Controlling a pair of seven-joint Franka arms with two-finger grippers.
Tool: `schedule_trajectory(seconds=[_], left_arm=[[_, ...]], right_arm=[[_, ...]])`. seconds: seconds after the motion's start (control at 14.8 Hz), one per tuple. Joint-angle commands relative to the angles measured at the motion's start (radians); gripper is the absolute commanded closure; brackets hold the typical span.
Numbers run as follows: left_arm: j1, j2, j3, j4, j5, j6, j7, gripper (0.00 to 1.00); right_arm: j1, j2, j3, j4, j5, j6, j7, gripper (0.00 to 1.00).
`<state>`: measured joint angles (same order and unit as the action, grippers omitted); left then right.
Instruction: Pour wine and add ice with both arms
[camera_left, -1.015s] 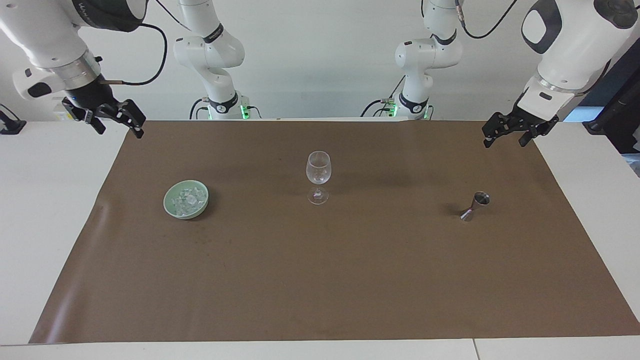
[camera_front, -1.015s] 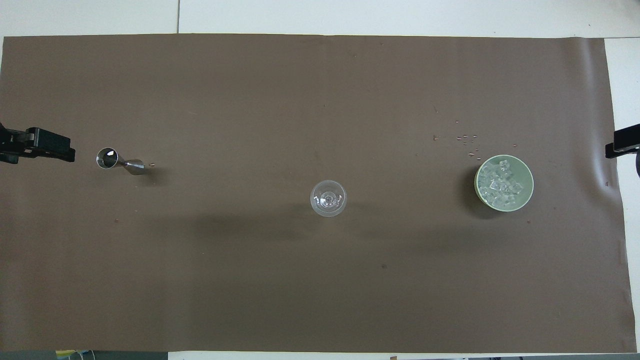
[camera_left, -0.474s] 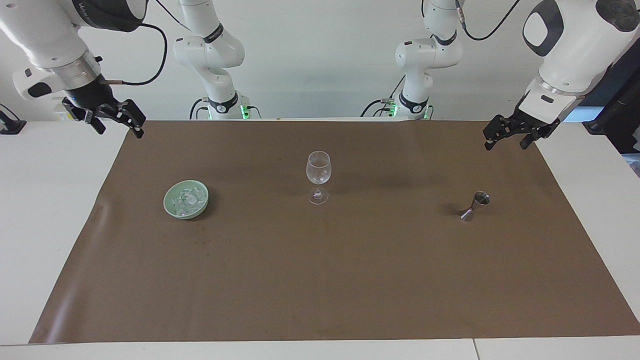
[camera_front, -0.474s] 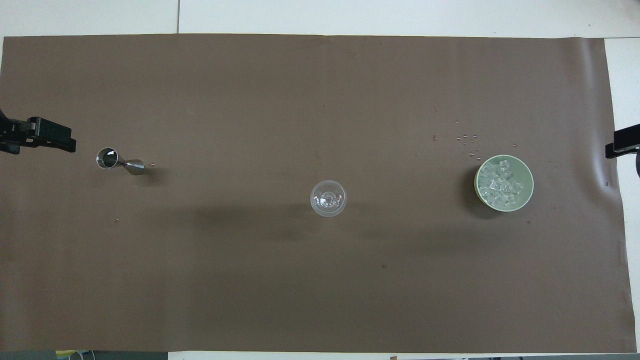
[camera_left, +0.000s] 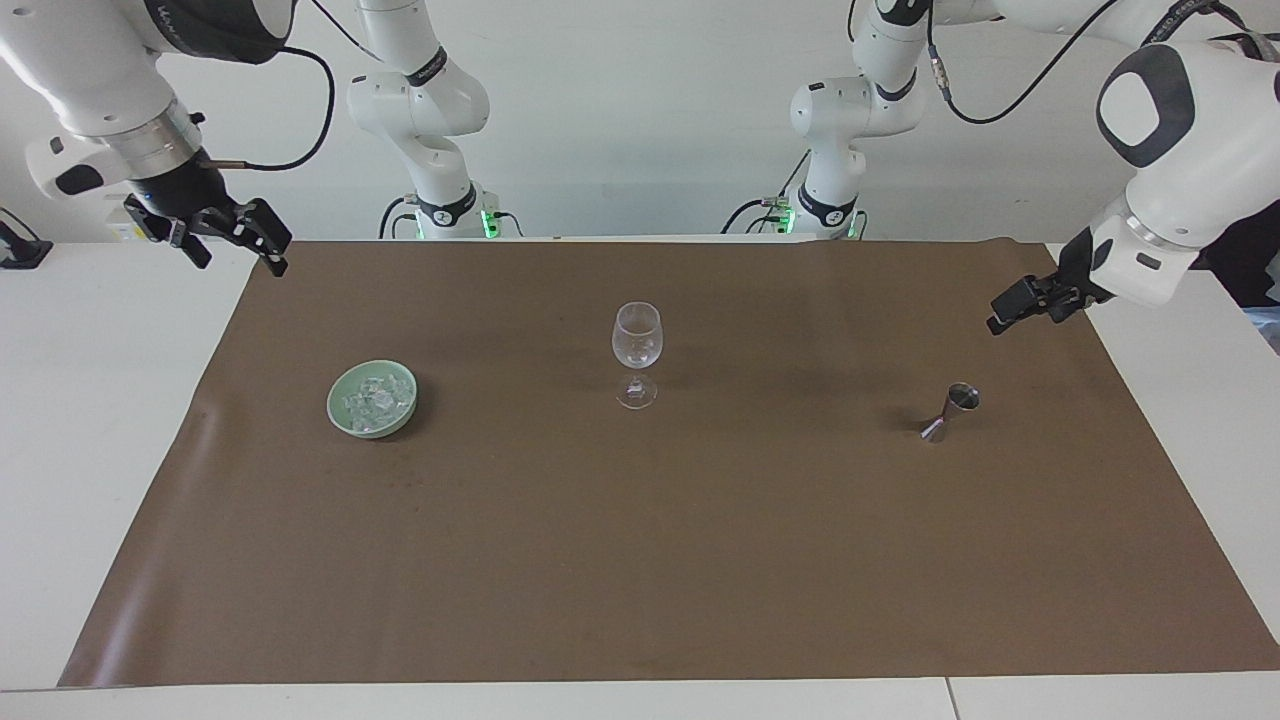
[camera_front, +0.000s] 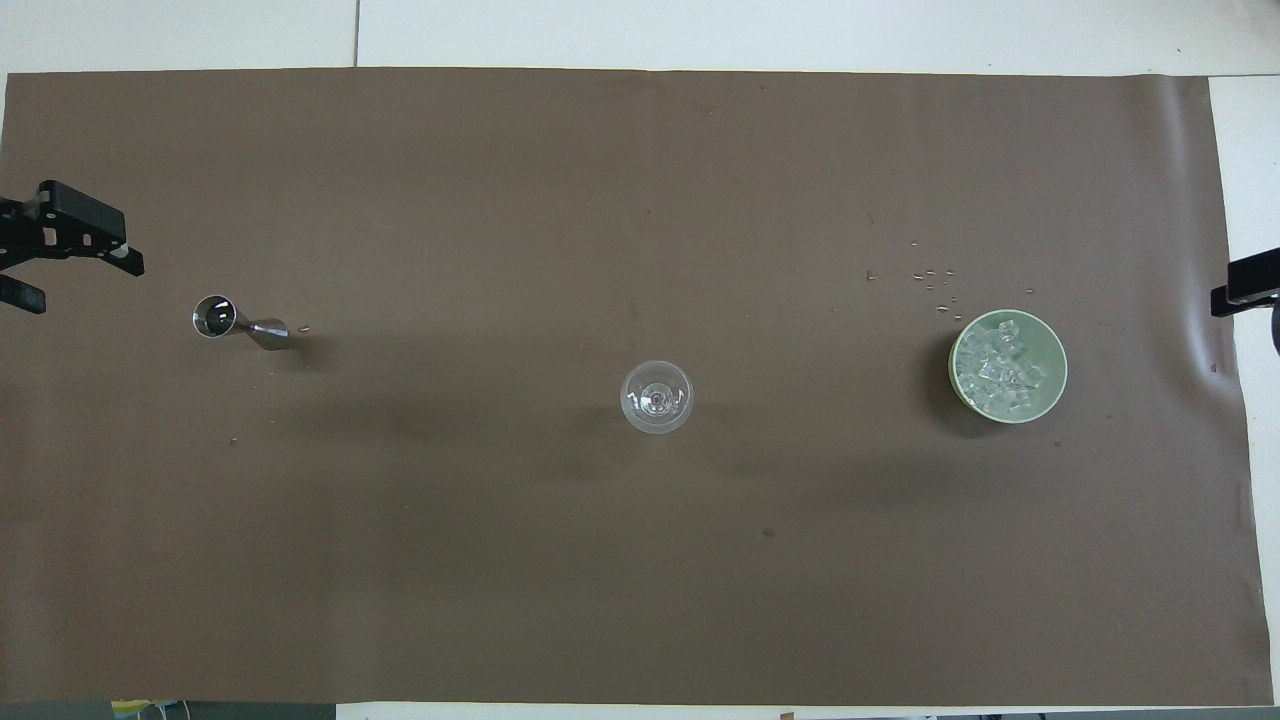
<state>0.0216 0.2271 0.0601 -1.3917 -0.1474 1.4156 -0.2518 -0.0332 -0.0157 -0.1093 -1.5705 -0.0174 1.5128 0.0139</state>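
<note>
A brown mat (camera_left: 640, 560) covered most of my white worktop (camera_left: 90, 420), leaving pale strips along its edges and broad open room around the things. One wine glass (camera_left: 637, 352) stood mid-mat. One green bowl (camera_left: 372, 398) toward my right arm's end held the ice (camera_left: 377, 398); one steel jigger (camera_left: 950, 412) stood toward my left arm's end. My left end effector (camera_left: 1025, 305) hung over the mat's edge near the jigger, fingers apart, holding nothing. My right end effector (camera_left: 230, 240) waited over the mat's other side edge, fingers apart.
</note>
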Motion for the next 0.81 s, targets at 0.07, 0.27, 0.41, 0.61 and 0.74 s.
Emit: schedule_trajectory(seconds=[0.07,0.27,0.41,0.61,0.74], left_arm=[[0.006,0.098,0.113,0.052,-0.176,-0.084,-0.24,0.0],[-0.003,0.197,0.222,0.123,-0.332,-0.079,-0.479,0.0],[0.014,0.236,0.23,0.135,-0.389,-0.047,-0.601,0.0],[0.073,0.281,0.23,0.123,-0.548,0.021,-0.771,0.0],[0.08,0.261,0.233,0.052,-0.57,0.036,-0.796,0.0]], right_arm=[[-0.017,-0.009,0.008,-0.014,0.008,0.01,-0.029,0.0],[-0.017,-0.009,0.008,-0.014,0.008,0.009,-0.028,0.0],[-0.017,-0.009,0.01,-0.014,0.008,0.01,-0.026,0.0],[-0.017,-0.009,0.01,-0.014,0.008,0.013,-0.025,0.0],[-0.017,-0.009,0.01,-0.014,0.008,0.013,-0.025,0.0]])
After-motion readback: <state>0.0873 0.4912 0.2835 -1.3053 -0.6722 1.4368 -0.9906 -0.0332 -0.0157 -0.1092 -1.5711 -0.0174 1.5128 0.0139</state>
